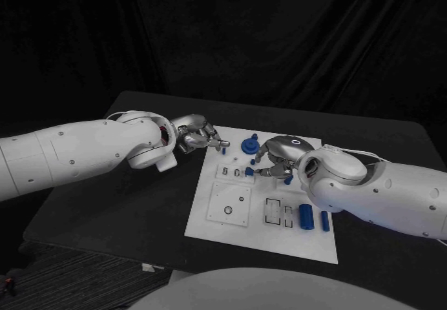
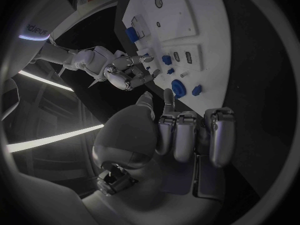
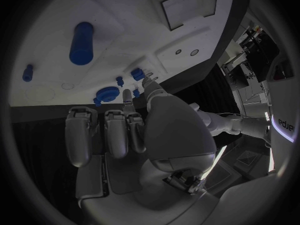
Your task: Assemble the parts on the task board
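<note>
- I have the task board (image 1: 228, 223) lying flat mid-table on the black table (image 1: 121, 213), with both hands at its far end.
- My right hand (image 1: 278, 155) sits over the board's far middle, fingers curled down among the small blue parts there; I cannot tell whether it actually pinches one.
- My left hand (image 1: 197, 137) hovers at the board's far left corner, fingers curled inward, and I can make out nothing in them.
- A round blue part (image 1: 250, 145) stands between the two hands, just beside the right one.
- Two long blue parts (image 1: 308, 216) lie at the board's right side, partly hidden by my right arm.
- The board's recessed pockets (image 1: 276, 212) near the middle look unfilled, though they are too small to be sure.
</note>
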`<state>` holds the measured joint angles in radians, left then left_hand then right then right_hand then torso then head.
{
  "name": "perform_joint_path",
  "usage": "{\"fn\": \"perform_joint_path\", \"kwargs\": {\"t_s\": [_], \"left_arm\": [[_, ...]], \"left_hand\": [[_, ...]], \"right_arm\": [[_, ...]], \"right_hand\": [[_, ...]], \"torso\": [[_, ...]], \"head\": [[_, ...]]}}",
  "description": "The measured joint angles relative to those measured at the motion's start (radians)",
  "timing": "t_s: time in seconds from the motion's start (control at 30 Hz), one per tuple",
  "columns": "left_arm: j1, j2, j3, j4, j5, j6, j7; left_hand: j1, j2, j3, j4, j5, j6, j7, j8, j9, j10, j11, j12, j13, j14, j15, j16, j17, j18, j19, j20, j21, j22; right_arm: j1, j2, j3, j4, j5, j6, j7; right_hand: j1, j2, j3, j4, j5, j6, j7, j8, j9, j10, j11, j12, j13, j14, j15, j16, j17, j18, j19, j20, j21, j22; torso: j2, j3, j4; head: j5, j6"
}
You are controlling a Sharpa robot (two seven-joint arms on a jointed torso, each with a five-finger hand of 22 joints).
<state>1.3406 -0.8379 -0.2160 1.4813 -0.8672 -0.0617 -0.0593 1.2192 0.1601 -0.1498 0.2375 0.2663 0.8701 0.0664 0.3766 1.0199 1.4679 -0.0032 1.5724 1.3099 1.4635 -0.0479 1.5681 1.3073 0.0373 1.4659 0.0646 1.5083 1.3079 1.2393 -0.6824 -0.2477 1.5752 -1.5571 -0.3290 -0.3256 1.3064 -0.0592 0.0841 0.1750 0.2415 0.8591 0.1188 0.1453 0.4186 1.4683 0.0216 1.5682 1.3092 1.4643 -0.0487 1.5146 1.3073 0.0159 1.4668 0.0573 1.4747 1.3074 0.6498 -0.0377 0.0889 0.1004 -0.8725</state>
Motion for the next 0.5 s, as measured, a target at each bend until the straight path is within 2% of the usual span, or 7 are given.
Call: {"fn": "perform_joint_path", "kwargs": {"t_s": [0.1, 0.37, 0.5], "left_arm": [[0.000, 0.002, 0.000, -0.001, 0.000, 0.000, -0.001], [-0.001, 0.004, 0.000, -0.003, 0.001, 0.003, -0.006], [-0.001, 0.005, 0.000, -0.005, 0.001, 0.006, -0.010]], "left_hand": [[-0.001, 0.001, 0.000, 0.000, 0.000, 0.000, 0.000, 0.000, 0.000, 0.000, 0.000, 0.000, 0.000, 0.000, 0.000, 0.000, 0.000, 0.000, -0.004, 0.004, 0.000, 0.000], [-0.005, -0.003, -0.003, 0.003, 0.000, 0.000, 0.000, 0.000, 0.001, 0.000, 0.000, 0.000, 0.000, 0.004, 0.004, 0.000, 0.000, 0.000, -0.011, 0.011, -0.010, 0.000], [-0.005, -0.003, -0.003, 0.003, 0.000, 0.000, 0.000, 0.000, 0.002, 0.000, 0.000, 0.000, 0.000, 0.004, 0.004, 0.000, 0.000, 0.000, -0.015, 0.007, -0.010, 0.000]], "right_arm": [[-0.002, 0.004, 0.000, -0.005, -0.003, 0.006, -0.005], [-0.009, 0.010, 0.000, -0.011, -0.009, 0.013, -0.011], [-0.013, 0.018, 0.000, -0.017, -0.010, 0.014, -0.012]], "right_hand": [[0.000, 0.000, 0.004, -0.004, 0.018, -0.004, -0.003, -0.005, 0.005, -0.003, 0.003, 0.000, 0.000, 0.003, 0.003, 0.000, 0.000, 0.000, 0.000, 0.000, 0.000, 0.000], [0.000, 0.000, 0.008, -0.014, 0.040, -0.020, 0.003, -0.015, 0.007, -0.003, 0.003, 0.000, 0.000, 0.003, 0.003, 0.000, 0.000, 0.000, 0.000, 0.007, 0.000, 0.000], [0.000, 0.000, 0.013, -0.018, 0.057, -0.020, 0.003, -0.021, 0.007, 0.000, 0.007, 0.000, 0.000, -0.001, 0.006, 0.000, 0.000, 0.000, 0.000, 0.007, 0.000, 0.001]], "torso": [[-0.001, -0.0004, -0.0005], [-0.003, -0.0003, -0.0011], [-0.003, -0.0001, -0.0007]], "head": [[-0.006, 0.000], [-0.017, 0.000], [-0.022, 0.000]]}}
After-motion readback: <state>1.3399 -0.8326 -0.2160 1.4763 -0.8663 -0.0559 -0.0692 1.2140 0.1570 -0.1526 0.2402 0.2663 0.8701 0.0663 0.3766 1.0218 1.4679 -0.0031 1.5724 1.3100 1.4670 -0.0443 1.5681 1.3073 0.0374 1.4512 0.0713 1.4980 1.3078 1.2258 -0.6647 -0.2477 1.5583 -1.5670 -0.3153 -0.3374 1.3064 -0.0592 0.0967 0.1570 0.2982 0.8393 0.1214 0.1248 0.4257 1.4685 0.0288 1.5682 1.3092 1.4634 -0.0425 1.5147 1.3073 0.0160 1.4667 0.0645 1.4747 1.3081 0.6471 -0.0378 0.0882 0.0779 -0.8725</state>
